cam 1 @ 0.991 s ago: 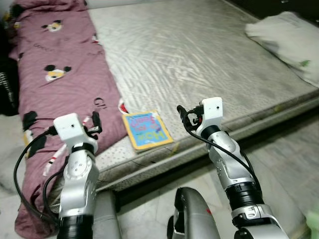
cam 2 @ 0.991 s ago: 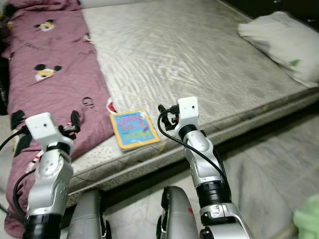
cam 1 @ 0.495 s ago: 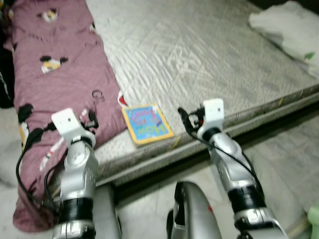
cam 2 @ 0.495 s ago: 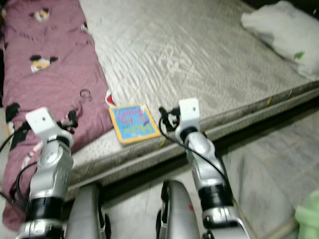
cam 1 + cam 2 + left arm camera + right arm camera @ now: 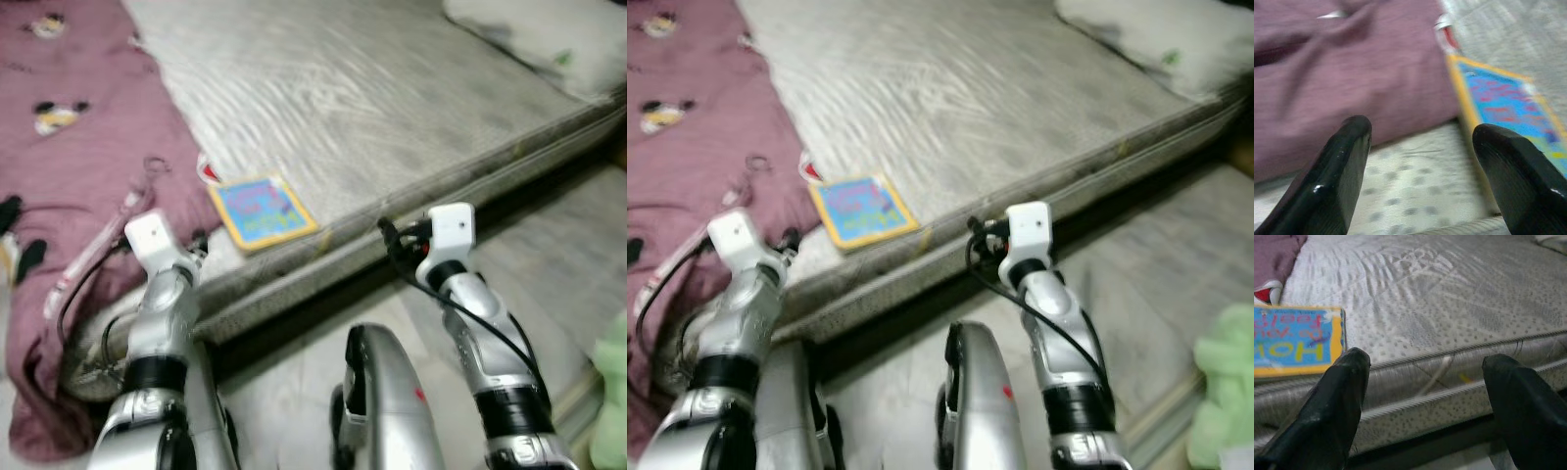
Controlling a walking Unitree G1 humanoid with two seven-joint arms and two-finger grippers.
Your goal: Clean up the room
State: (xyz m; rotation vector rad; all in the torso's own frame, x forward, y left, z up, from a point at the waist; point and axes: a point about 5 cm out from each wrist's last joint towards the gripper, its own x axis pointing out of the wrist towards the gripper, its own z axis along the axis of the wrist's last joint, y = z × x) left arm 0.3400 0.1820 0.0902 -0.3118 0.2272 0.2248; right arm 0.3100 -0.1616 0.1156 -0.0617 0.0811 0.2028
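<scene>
Nearest the camera, both arms are raised in front of the robot's body, each gripper spread wide and holding nothing; this reads as a ready stance for a reach onto the mattress point(image 5: 392, 108) rather than a grasp in progress. The left gripper point(image 5: 1420, 161) hovers over the mattress edge where the maroon blanket point(image 5: 69, 166) ends, one fingertip point(image 5: 1349, 142) in line with the blanket and the other point(image 5: 1508, 161) in line with the picture book point(image 5: 263, 211); the right gripper point(image 5: 1425, 396) hangs higher, in front of the mattress's side seam, with the book off beyond one of its fingers.

The book, the likeliest thing to tidy, lies flat and face up near the mattress edge, just beside the blanket; a small red and white item point(image 5: 208, 170) peeks out between book and blanket, too blurred to name. Lying flat, it offers no edge to pinch from above, so I judge that sliding it toward the mattress edge would help; the blanket hem beside it could snag a finger.

Farther off, a pale pillow point(image 5: 529, 39) sits at the far right corner; a light green soft thing point(image 5: 1225, 382) lies on the floor to the robot's right.
</scene>
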